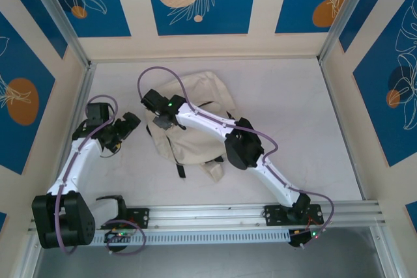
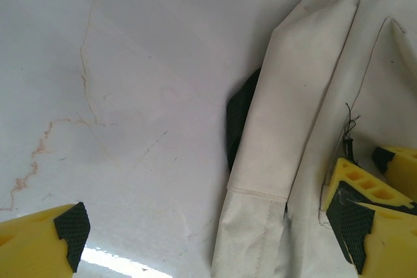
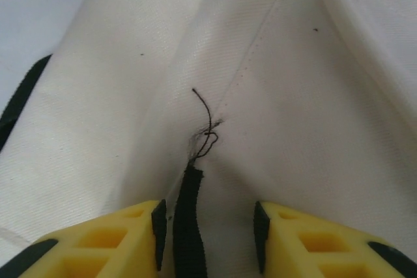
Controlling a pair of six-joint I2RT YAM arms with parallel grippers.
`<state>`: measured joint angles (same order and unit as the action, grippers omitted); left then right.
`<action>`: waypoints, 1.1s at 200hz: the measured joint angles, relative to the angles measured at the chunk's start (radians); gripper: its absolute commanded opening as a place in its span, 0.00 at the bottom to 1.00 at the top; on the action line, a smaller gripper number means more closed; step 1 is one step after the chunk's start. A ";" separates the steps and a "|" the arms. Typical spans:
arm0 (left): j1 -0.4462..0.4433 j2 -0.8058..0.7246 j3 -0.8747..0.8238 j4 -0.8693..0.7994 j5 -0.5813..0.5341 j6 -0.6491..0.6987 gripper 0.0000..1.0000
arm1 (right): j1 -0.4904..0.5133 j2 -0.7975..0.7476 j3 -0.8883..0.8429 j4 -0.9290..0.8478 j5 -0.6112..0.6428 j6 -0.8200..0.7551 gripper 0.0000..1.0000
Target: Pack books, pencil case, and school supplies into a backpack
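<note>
While the right claw (image 3: 208,229) hangs low over the bag (image 3: 293,128), its yellow fingers (image 3: 111,242) are a little way apart and hold nothing. A thin black strip (image 3: 187,219) lies in the gap between them (it does not seem to touch either one). A loose dark thread (image 3: 205,118) curls up from the top end of the strip, along a seam in the cream cloth. The left claw (image 2: 210,222) is wide open and holds nothing too. One of its fingers is over the bare white table (image 2: 130,96) and the other is by the side of the bag. A black bit (image 2: 240,118) peeks out from under the bag's edge. From above, the bag lies near the middle of the table, with the right claw over its left part and the left claw just beside it.
</note>
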<state>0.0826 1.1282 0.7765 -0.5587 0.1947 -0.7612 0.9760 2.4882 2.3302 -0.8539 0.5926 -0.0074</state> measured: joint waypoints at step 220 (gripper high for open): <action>-0.027 0.187 -0.023 0.230 0.361 0.006 0.81 | -0.124 -0.138 -0.023 -0.023 -0.347 0.323 0.05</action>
<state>0.0555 1.3155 0.7532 -0.3283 0.5560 -0.7551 0.8516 2.3505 2.3077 -0.8764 0.2455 0.3153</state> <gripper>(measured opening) 0.828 0.062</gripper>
